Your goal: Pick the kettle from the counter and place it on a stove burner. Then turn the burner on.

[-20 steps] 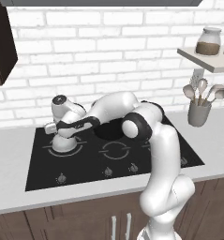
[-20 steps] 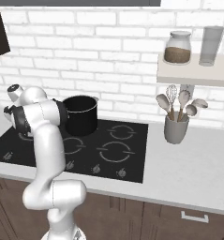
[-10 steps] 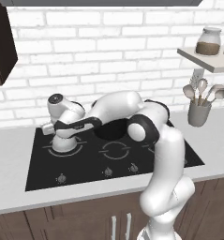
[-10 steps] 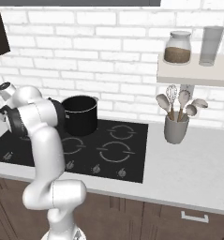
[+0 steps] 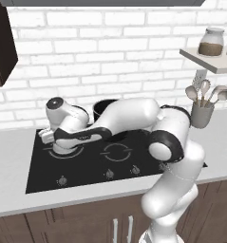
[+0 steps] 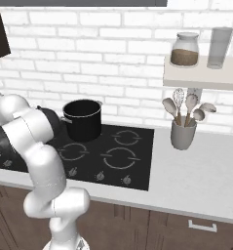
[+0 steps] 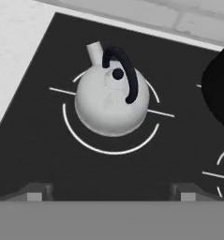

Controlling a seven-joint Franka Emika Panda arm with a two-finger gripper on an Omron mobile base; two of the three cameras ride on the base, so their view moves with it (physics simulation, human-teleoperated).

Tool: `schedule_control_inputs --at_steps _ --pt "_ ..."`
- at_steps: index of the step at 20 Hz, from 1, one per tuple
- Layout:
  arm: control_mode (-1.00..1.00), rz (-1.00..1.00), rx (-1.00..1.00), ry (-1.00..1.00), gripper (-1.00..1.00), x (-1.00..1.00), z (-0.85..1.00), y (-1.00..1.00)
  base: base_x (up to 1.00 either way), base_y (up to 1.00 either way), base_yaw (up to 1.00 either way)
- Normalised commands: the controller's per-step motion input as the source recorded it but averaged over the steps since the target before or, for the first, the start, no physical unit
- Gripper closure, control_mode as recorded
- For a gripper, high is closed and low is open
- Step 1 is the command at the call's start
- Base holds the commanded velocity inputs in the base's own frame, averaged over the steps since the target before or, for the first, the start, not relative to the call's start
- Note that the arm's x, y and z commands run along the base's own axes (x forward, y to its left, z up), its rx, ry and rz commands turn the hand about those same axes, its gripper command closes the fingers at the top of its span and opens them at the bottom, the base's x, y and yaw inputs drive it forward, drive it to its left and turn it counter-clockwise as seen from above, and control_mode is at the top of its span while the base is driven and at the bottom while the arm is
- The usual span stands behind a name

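Stretching wall to wall below white brick, the pale surface (image 6: 196, 171) carries everything in this rendered kitchen, with the black cooktop (image 5: 86, 171) set into it as the landmark. Off the cooktop's right edge stands a grey utensil cup (image 6: 183, 134) bristling with spoons and a whisk, and above that a shelf (image 6: 201, 78) holds a brown-filled jar (image 6: 184, 50).

On the cooktop's rear, a tall black pot (image 6: 82, 119) sits on a back ring. The white arm (image 5: 134, 118) reaches across the cooktop toward its left side, its hand hanging over the left-hand ring.

Seen from the hand, the kettle (image 7: 111, 98) stands upright on the cooktop, centred inside the stove burner (image 7: 92, 145), a large white ring broken by tick lines. Its dark handle arches over the lid and its short spout points toward the cooktop's back edge.

The gripper (image 7: 111, 192) hovers above it with jaws spread wide, both fingertips (image 7: 33, 193) clear of the kettle and holding nothing.

Small control knobs (image 6: 126, 180) line the cooktop's front edge.
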Motion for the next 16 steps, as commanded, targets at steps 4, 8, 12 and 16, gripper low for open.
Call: schedule_control_inputs --at_steps 4,8,12,16 --pt "-1.0 -0.05 0.0 0.0 -1.0 -0.86 0.02 -0.3 0.0 0.0 0.0" --pt "-1.0 -0.01 0.0 0.01 -1.0 -0.35 0.0 -0.34 0.0 0.0 0.0" --pt "-1.0 -0.01 0.0 0.01 -1.0 -0.35 0.0 -0.28 0.0 0.0 0.0" --pt "-1.0 0.0 0.0 0.0 -1.0 -0.21 0.0 -0.33 0.0 0.0 0.0"
